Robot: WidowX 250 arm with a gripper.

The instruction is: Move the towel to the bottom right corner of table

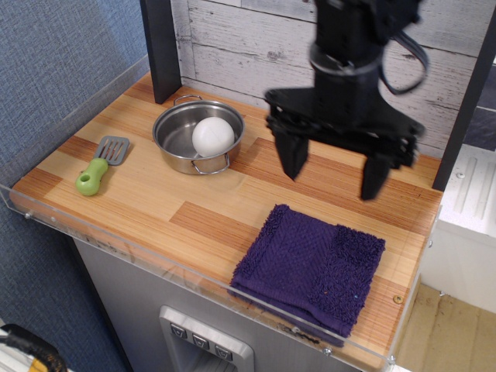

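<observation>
- Above the right half of the table (155,209), my gripper (333,164) hangs in the air with its two fingers spread wide apart and nothing between them.
- Both fingers (293,151) point downward; neither touches the wood or any cloth.
- Below my gripper lies the towel (310,265), folded, dark purple and nubby, flat on the planks and clear of my fingertips.
- That towel sits in the near right corner of the table, its front edge close along the clear plastic rim (101,244) and its right side near the right end of the top.
- A gap of open air shows between the towel and my fingers above it.
- Off to my left, well apart from the towel, stands a steel pot (198,137) with a white ball (213,136) resting inside it.
- Farther left again, a small spatula (101,164) with a green handle lies flat on the wood, near the pot but not touching it.
</observation>
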